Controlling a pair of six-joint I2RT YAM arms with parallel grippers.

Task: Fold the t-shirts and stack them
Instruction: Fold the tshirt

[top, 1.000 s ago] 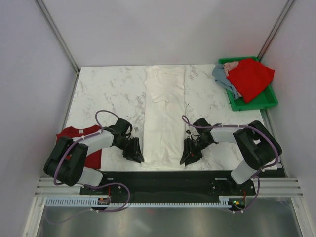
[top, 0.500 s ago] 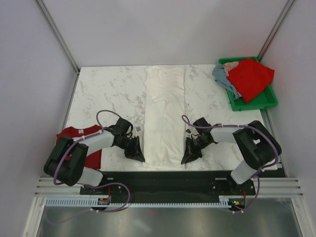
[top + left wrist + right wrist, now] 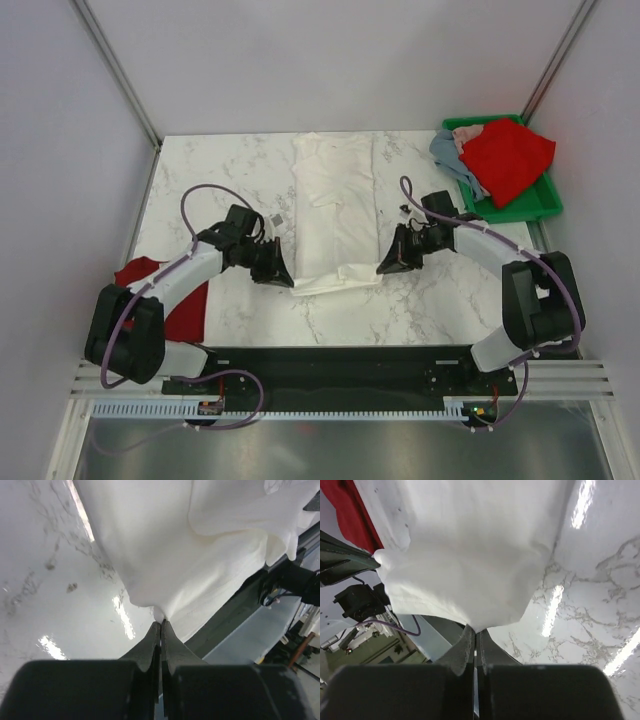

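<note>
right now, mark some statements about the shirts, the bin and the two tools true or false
1. The left tool and right tool are each shut on the near edge of the white t-shirt. True.
2. The white t-shirt lies inside the green bin. False: it lies on the table; the bin holds the far red t-shirt and a grey-blue t-shirt.
3. The nearer red t-shirt lies on the table by the left arm. True.
4. The green bin sits at the table's far left corner. False: it sits at the far right corner.
</note>
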